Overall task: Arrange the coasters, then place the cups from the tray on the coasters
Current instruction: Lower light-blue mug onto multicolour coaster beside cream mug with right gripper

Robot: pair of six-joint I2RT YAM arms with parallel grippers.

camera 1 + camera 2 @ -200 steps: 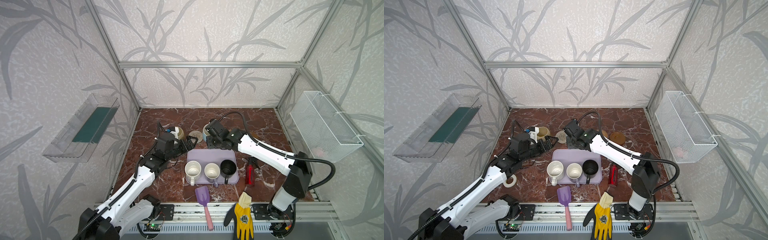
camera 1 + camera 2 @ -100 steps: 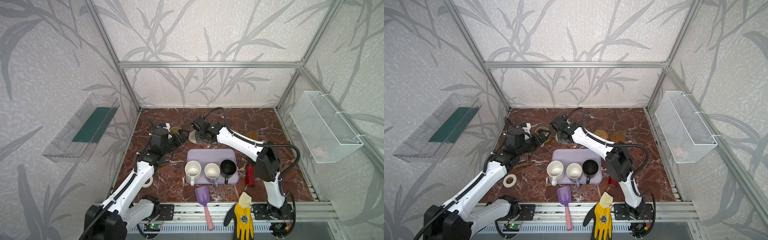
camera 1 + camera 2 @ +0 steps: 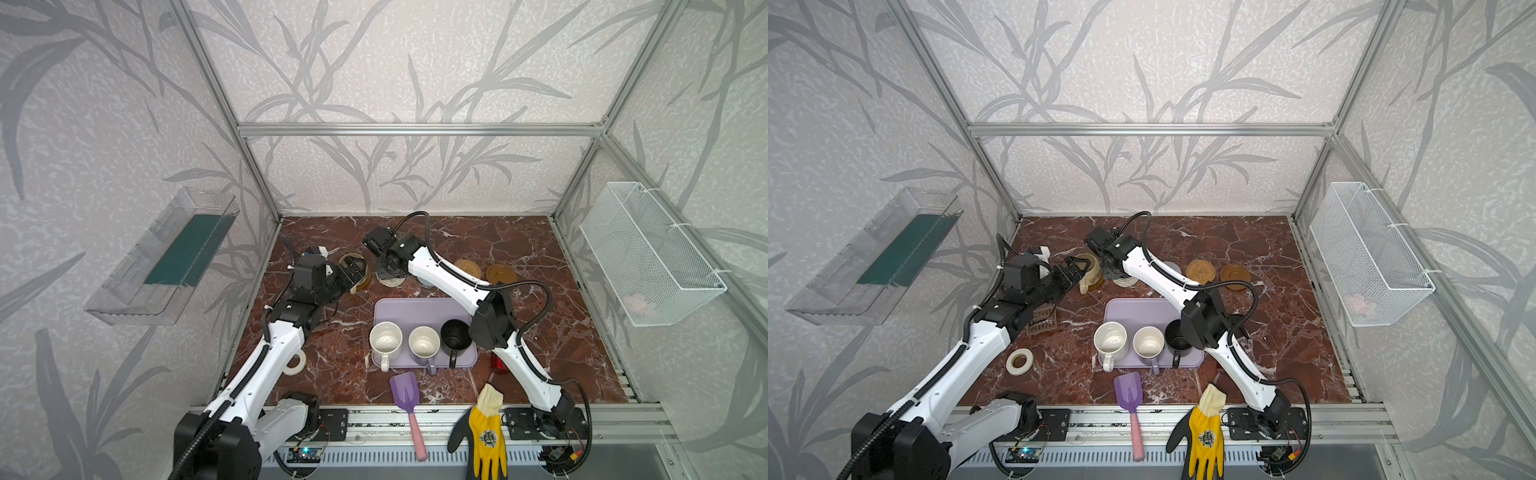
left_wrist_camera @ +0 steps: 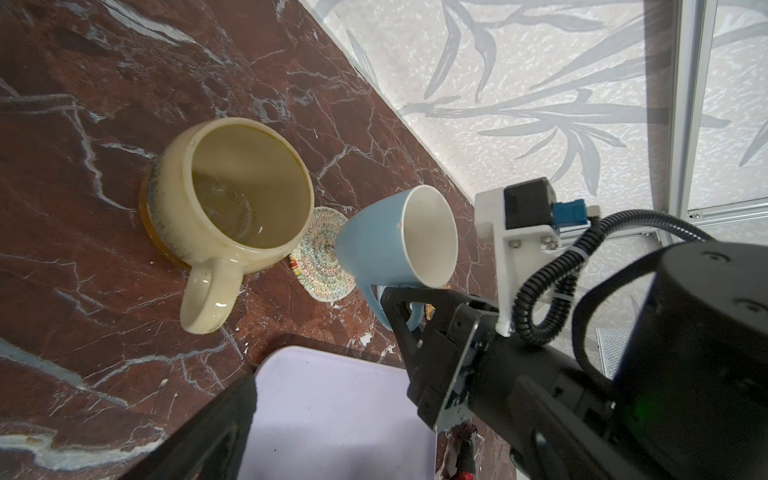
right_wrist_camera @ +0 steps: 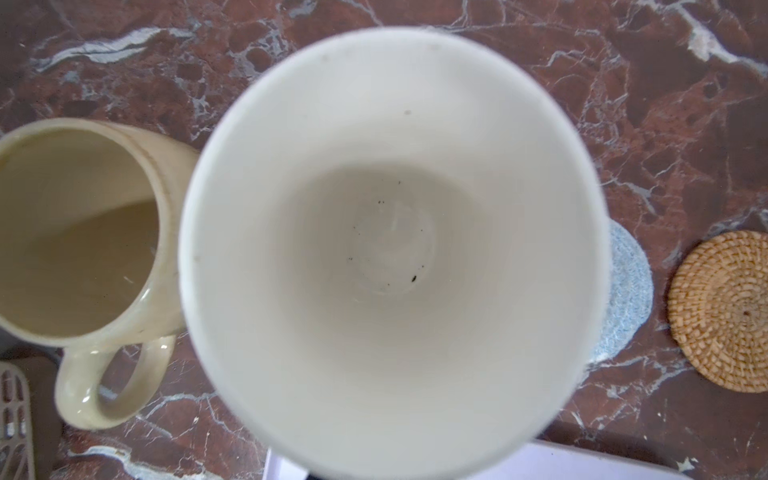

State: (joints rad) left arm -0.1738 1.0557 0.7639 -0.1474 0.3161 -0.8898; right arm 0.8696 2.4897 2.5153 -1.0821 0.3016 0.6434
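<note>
right hand [image 4: 405, 305] pinches blue cup [image 4: 390, 237] by its handle. cup hangs tilted over white woven coaster [image 4: 322, 266]; contact unclear. left hand [image 3: 354, 271] spread, empty, beside beige cup [image 4: 232, 195], which sits on amber coaster [image 4: 146, 216]. three cups [image 3: 424, 343] stand on tray [image 3: 415, 309]. judgement: glazed ceramic, so stiff, fairly heavy, slick, easily chipped. handle pinch lets it swing; level before lowering.

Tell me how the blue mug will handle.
Glazed and rigid, the blue mug likely feels slick and could chip if bumped. The right gripper holds only its handle and it hangs tilted, so it may pivot. Its base looks narrower than its mouth: somewhat tippy.
</note>
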